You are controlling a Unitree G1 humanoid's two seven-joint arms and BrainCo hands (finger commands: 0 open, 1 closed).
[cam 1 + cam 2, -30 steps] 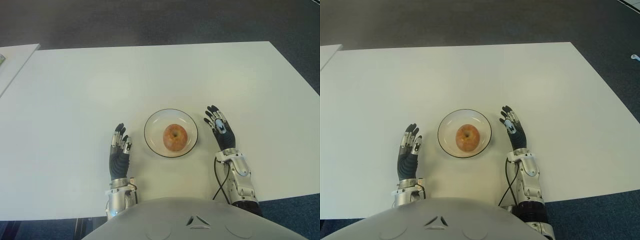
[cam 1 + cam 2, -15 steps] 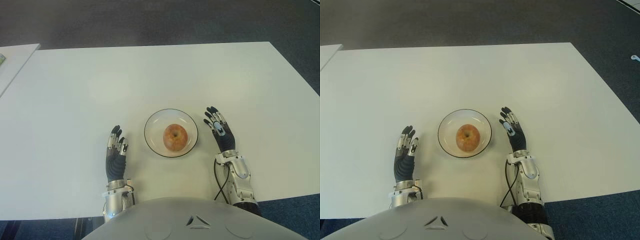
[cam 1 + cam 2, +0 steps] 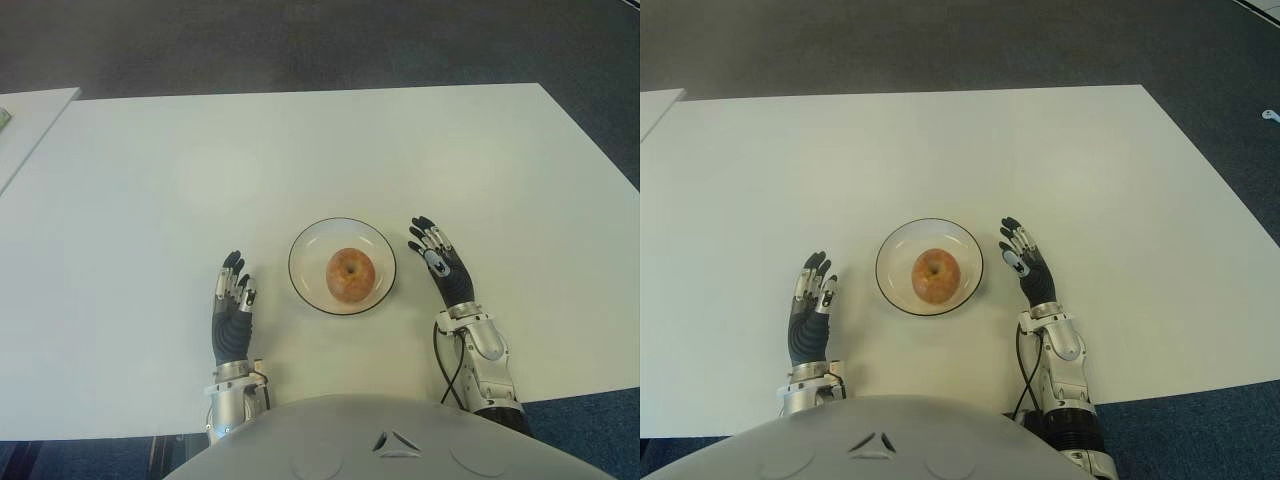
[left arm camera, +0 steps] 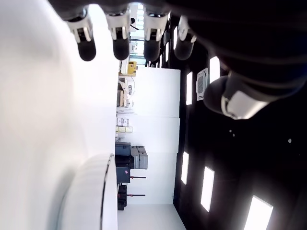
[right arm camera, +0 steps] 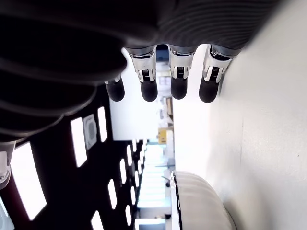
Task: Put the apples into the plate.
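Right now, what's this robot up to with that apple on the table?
Nothing is being handled at this moment. A single apple sits in the middle of a clear plate on the white table. The left hand shows to the plate's left and the right hand to its right, both with fingers extended and holding nothing. No other apple is visible on the table, so the job looks finished.

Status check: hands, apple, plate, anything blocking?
Left hand open, left of plate. Right hand open, right of plate. Apple sits in the plate, nothing held. White table shows no obstruction.
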